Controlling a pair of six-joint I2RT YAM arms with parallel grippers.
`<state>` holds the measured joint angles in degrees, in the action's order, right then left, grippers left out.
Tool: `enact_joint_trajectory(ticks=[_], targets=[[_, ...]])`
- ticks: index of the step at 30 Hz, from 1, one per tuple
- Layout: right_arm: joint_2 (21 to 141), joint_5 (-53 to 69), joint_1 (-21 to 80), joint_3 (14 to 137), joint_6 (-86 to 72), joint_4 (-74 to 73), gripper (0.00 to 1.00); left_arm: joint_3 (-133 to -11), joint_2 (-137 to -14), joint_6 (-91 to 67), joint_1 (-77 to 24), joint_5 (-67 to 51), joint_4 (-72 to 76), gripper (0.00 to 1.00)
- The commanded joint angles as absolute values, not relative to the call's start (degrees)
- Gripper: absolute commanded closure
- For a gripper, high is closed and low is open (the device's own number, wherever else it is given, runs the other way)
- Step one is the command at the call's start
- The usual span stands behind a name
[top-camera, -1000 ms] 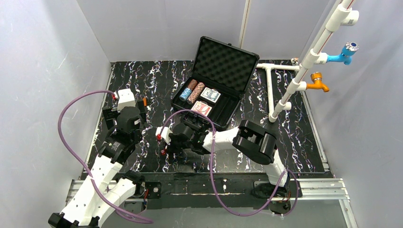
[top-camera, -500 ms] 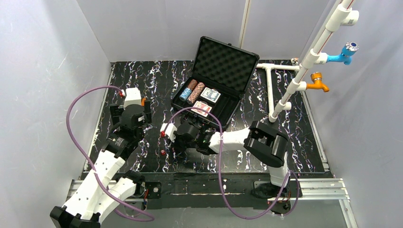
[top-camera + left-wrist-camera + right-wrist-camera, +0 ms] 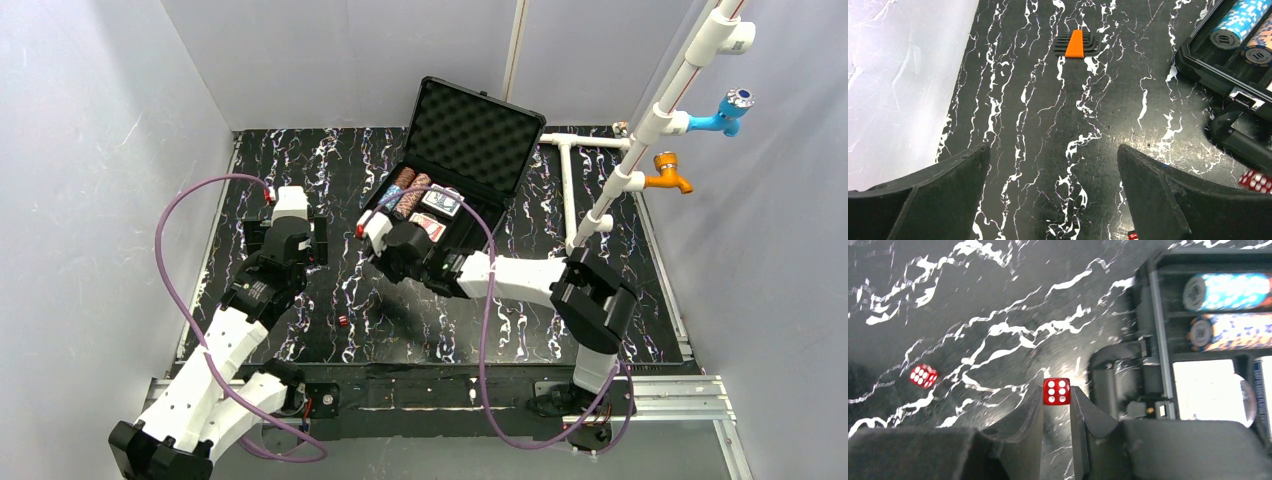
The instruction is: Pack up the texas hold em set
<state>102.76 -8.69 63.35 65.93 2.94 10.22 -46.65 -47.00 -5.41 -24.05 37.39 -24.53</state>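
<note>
The black case [image 3: 470,132] stands open at the back middle of the table. Blue chips [image 3: 390,197] and brown chips [image 3: 412,192] lie in its tray beside a card deck [image 3: 441,203]. My right gripper [image 3: 1056,391] is shut on a small red die [image 3: 1056,390], held above the table just left of the case's front wall [image 3: 1148,315]. A second die [image 3: 923,375] lies on the table to the left. My left gripper [image 3: 1053,165] hangs open over bare table, nothing between its fingers [image 3: 948,190]. Another red die [image 3: 1255,180] shows at its right.
A white pipe frame [image 3: 600,205] with a blue tap [image 3: 728,108] and an orange tap [image 3: 668,172] rises at the right. A set of black keys in an orange holder [image 3: 1076,44] lies ahead of the left gripper. Grey walls enclose the table.
My right gripper has carried the die from the near middle of the table up to the case's front left corner. The left arm has moved to the right, still open.
</note>
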Motion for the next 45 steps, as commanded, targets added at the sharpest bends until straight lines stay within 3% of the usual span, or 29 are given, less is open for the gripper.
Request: enact_joint_trajectory(ticks=[1, 7, 22, 37, 45], targets=[[102.46, -9.96, 60.87, 73.83, 1.48, 5.87, 0.99, -48.7, -46.32, -6.15, -23.67, 36.0, -25.97, 0.02], [106.94, -10.0, 56.94, 81.98, 1.4, 0.72, 0.99, -49.61, -47.37, -8.49, -23.67, 30.58, -29.91, 0.06], [116.67, -5.17, 50.71, 95.01, 0.7, -6.09, 0.98, -46.61, -49.84, -26.88, -23.69, 10.52, -41.65, 0.28], [130.35, -4.09, 49.53, 109.67, 1.04, -9.01, 0.95, -38.52, -55.72, -36.89, -24.35, 9.23, -38.47, 0.43], [133.43, -6.13, 48.85, 113.17, 0.88, -8.37, 0.94, -38.03, -54.33, -36.62, -24.52, 8.93, -38.03, 0.44]])
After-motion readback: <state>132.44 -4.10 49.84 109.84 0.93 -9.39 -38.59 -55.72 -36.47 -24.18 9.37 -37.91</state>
